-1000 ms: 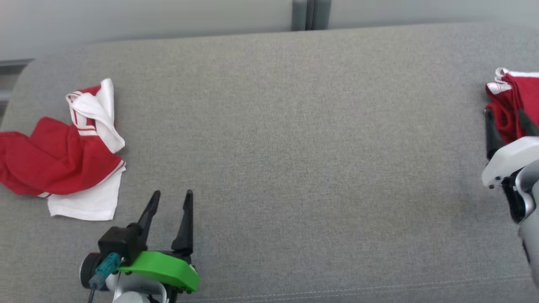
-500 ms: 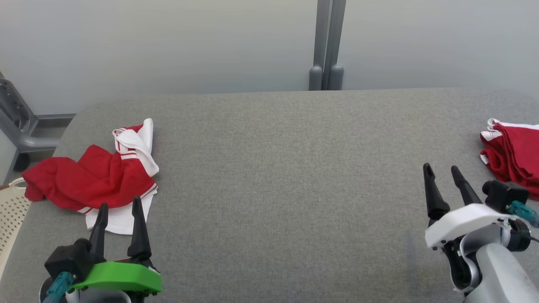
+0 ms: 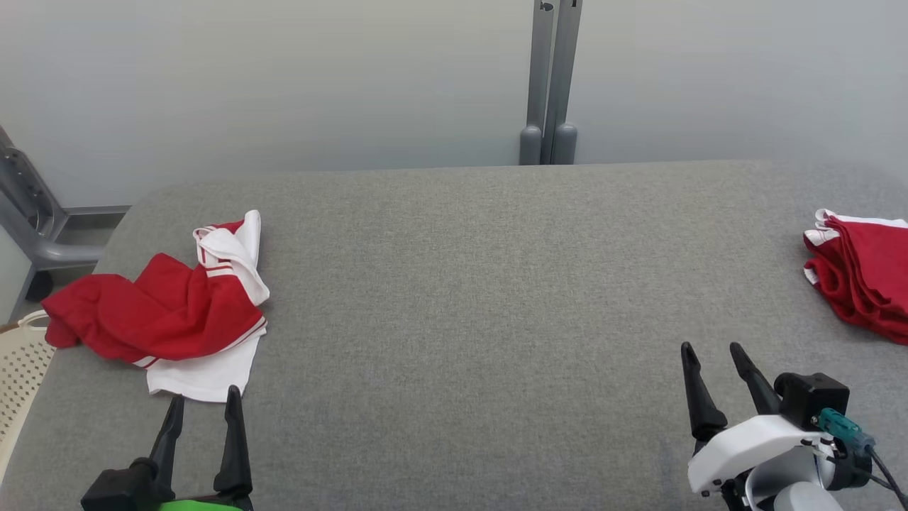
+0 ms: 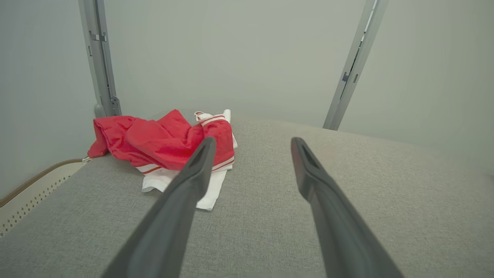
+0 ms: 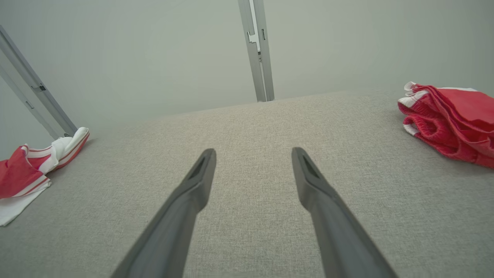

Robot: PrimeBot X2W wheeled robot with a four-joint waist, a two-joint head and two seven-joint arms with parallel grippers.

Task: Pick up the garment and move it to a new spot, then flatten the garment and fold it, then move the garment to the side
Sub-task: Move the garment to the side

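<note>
A crumpled red and white garment [image 3: 163, 319] lies at the left end of the grey padded table [image 3: 461, 284], close to the left edge, with a white flap spread flat on its near side. The left gripper [image 3: 205, 396] hovers just in front of that flap, fingers spread apart and holding nothing; in the left wrist view one finger overlaps the cloth, but I cannot tell whether it touches. The right gripper [image 3: 711, 348] sits over bare table at the near right, its fingers also parted and empty. A folded pile [image 3: 862, 280] of red cloth rests at the far right edge, well apart from it. A cream basket [image 3: 18, 369] shows beside the table's left edge
</note>
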